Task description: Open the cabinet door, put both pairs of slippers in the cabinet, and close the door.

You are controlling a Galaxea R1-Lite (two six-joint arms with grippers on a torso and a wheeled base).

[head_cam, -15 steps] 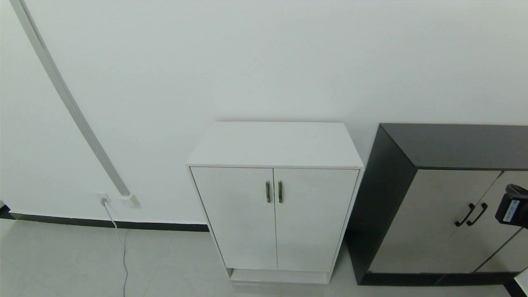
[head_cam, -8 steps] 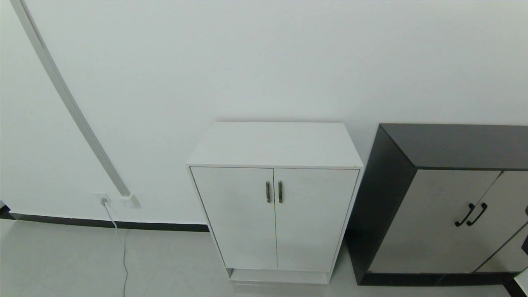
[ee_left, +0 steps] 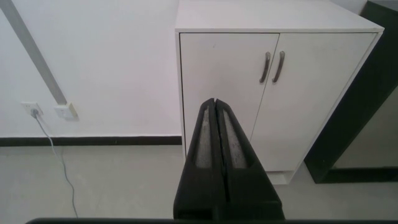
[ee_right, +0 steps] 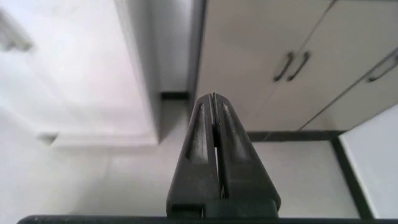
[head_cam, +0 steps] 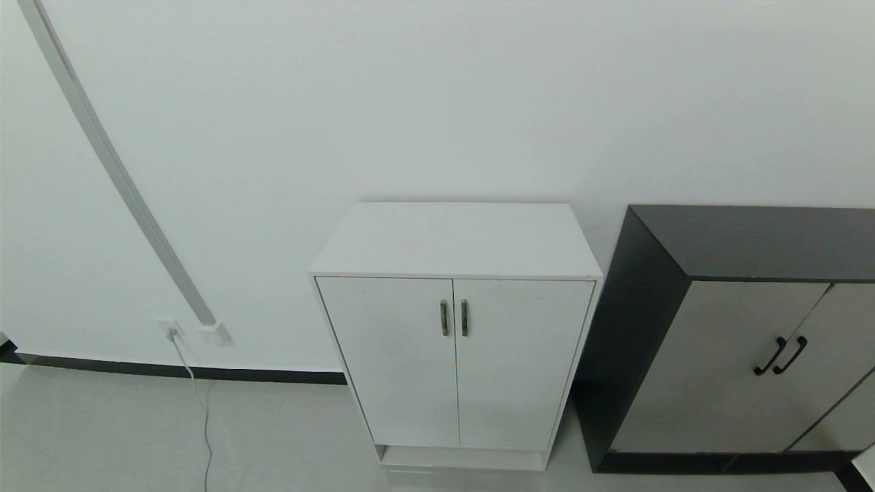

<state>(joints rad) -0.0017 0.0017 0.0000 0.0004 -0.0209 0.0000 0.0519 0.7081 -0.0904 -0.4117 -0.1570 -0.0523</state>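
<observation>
The white cabinet stood on the floor with its back to the wall and its front turned to the robot. Its long axis ran upright. Both doors were closed, meeting at a centre seam. The left handle and the right handle sat just beside that seam, both vertical, in the upper half of the doors. A shallow recess ran under the doors at the base.

On the cabinet's left side bare floor stretched along the wall. On its right a dark cabinet stood just beside it with only a narrow gap between them, its own pale doors closed and carrying two black handles.

Left of the white cabinet, a wall socket sat low on the wall, a grey cable trailing from it onto the floor, and a grey conduit strip ran up the wall.

The left gripper hung in front of the white cabinet, fingers clenched together on nothing. The right gripper pointed at the floor before the dark cabinet, fingers likewise pressed together, grasping nothing.
</observation>
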